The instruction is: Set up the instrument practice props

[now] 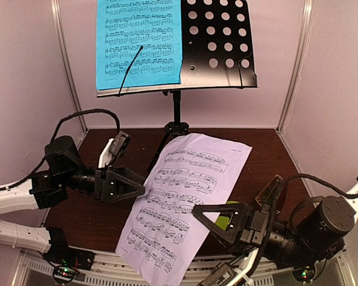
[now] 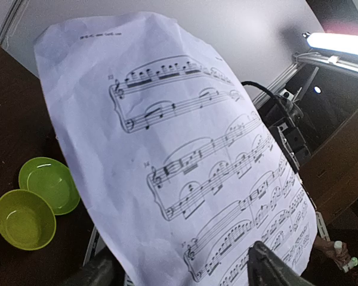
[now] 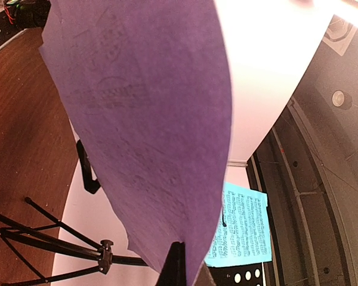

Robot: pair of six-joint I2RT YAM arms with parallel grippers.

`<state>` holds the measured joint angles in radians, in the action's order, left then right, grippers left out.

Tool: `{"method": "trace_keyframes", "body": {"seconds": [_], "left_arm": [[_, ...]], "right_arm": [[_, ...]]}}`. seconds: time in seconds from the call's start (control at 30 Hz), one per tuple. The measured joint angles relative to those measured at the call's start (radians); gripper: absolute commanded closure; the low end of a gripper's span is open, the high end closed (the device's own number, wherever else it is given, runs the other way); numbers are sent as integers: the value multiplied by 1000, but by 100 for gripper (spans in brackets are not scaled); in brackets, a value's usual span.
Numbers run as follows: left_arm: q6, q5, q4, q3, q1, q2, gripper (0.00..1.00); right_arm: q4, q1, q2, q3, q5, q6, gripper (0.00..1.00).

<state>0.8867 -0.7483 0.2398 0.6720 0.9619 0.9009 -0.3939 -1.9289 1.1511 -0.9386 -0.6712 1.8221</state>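
The pale lilac paper music sheet hangs before the black holey metal music stand, its long way tilting up toward it. The right claw pinches it; the left claw is spread wide

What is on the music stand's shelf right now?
A cyan sheet fills the left half of the music stand, with a thin black rod slanting across it. The right half is bare metal. Whatever lies behind the sheet is covered.
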Motion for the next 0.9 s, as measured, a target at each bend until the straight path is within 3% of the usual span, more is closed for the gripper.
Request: {"method": "trace_keyframes", "body": {"seconds": [0.27, 0.33, 0.37, 0.43, 0.5, 0.67, 0.9], "left_arm": [[53, -1, 107, 11, 27, 10, 87], [56, 3, 106, 14, 27, 10, 96], [53, 5, 105, 17, 27, 10, 99], [50, 11, 102, 22, 27, 10, 100], [39, 18, 95, 24, 27, 5, 100], [-41, 58, -21, 42, 27, -43, 100], [-236, 167, -254, 105, 27, -156, 100]], "right_arm": [[20, -1, 0, 0, 0, 8, 98], [24, -1, 0, 0, 0, 8, 87], [27, -1, 0, 0, 0, 8, 74], [33, -1, -2, 3, 0, 10, 42], [40, 0, -7, 10, -3, 6, 27], [40, 17, -50, 77, -26, -29, 13], [53, 138, -132, 244, -121, -285, 8]]}}
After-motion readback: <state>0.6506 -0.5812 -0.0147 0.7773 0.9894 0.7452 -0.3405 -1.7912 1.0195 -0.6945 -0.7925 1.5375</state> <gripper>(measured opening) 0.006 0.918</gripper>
